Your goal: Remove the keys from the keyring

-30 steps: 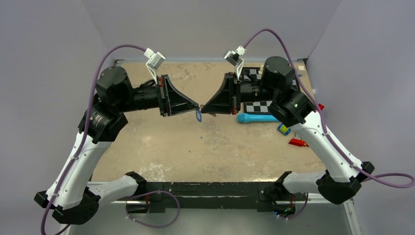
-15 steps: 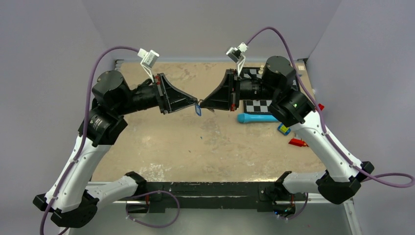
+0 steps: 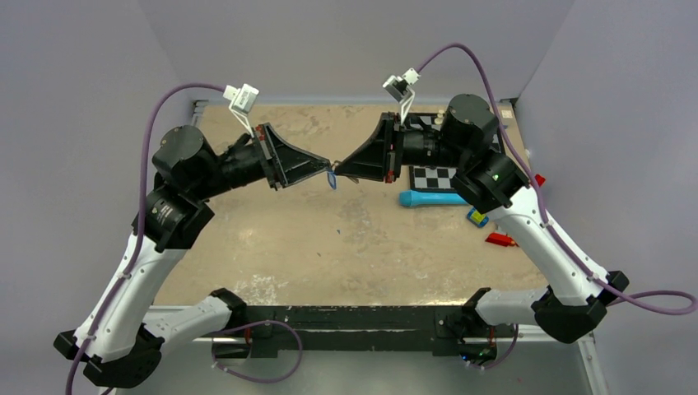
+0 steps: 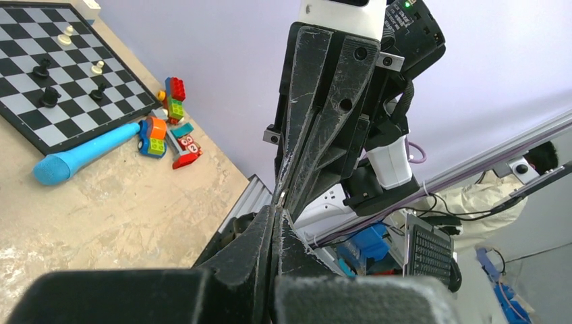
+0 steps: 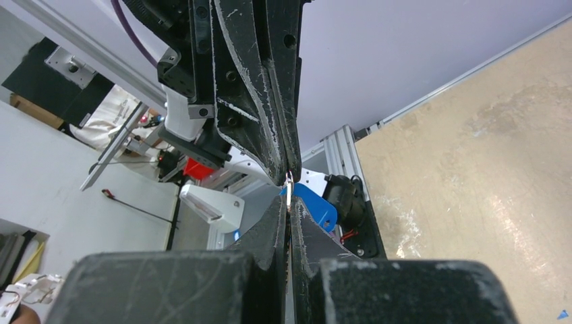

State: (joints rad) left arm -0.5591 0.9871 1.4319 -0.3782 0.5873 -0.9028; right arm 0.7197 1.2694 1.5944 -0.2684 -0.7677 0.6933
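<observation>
Grey metal keys on their blue tag hang in mid-air over the middle of the worktop, right where the two claw tips meet. Left claw and right claw are both pinched narrow, tip to tip, on the thin metal of that bundle; can't tell which bit each one grips. My read: separation isn't done, everything looks joined in one cluster, no loose key visible on the worktop, so the whole pull-apart is yet to come.
</observation>
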